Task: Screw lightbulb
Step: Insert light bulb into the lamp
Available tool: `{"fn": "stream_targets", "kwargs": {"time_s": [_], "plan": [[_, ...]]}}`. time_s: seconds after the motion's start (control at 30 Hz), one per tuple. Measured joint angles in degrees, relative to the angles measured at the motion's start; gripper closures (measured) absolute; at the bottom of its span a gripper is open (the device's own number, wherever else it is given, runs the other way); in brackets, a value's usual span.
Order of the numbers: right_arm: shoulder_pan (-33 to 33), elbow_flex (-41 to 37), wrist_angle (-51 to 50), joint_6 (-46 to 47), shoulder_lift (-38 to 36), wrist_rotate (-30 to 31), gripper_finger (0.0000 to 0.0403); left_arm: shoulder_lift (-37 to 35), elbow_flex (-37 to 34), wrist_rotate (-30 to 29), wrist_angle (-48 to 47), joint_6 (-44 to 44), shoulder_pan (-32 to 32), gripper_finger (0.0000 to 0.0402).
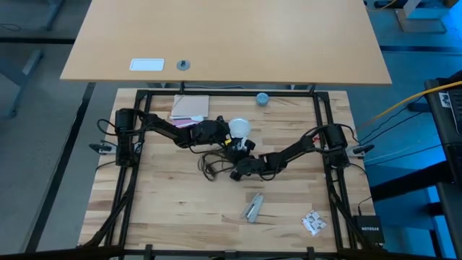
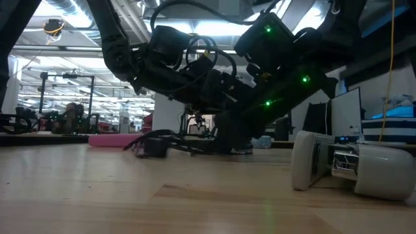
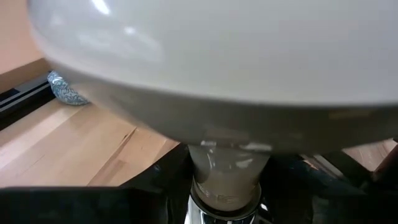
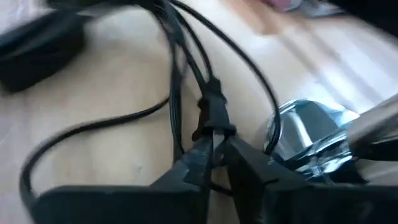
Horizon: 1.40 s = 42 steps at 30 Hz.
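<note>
1. Butcher-block tabletop inside a black frame, with a tan desk behind it; both arms are meeting near the middle.
2. Left gripper is holding the lightbulb low, by its neck, jaws standing about half open around it. In the left wrist view the globe is filling the frame and the neck is pointing down into the silvery socket.
3. Right gripper is sitting low on the table just front of the socket, fingers pinching nearly closed on the thin black cord. The chrome socket is up at the bulb's neck in the left gripper.
4. Step, as I'm reading it: bulb base is seated at the socket mouth but no threading is under way. I'm not able to tell how deep the thread is.
5. Next move calls for twisting the globe about the neck axis while the right side is keeping the socket from spinning; a cord pinch looks weak for that.
6. Clutter: the looped cord with a dark inline block near the right gripper, pink pad behind the left arm, small blue-grey cap at the far edge, metal clip and a crumpled white piece up front.
7. Risk: the cord loop could snag the right wrist.
</note>
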Motion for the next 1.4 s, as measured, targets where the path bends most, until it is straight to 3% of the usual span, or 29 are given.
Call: {"fn": "stream_targets", "kwargs": {"time_s": [0.1, 0.33, 0.5, 0.77, 1.17, 1.4], "plan": [[0.0, 0.0, -1.3, -0.1, -0.1, -1.8, 0.0384, 0.0, 0.0, 0.0, -0.1, 0.0, 0.0, 0.0247], [0.0, 0.1, -4.0, 2.0, -0.3, -4.7, 0.0371, 0.0, 0.0, 0.0, -0.1, 0.2, 0.0, 0.0247], [-0.1, 0.2, -6.4, 4.7, -0.9, -6.3, 0.0385, 0.0, 0.0, 0.0, -0.2, 0.2, 0.0, 0.0247], [0.2, 0.0, -21.9, 7.5, -6.9, -8.1, 0.0400, 0.0, 0.0, 0.0, -0.2, 1.2, 0.0, 0.0247], [0.2, 0.0, -36.5, 13.8, -8.9, -1.5, 0.0402, 0.0, 0.0, 1.7, -0.2, 1.3, 0.0, 0.0247], [0.2, -0.1, -38.0, 14.0, -8.7, 2.4, 0.0402, 0.0, 0.0, 1.7, -0.2, 1.5, -0.9, 0.0247]]}}
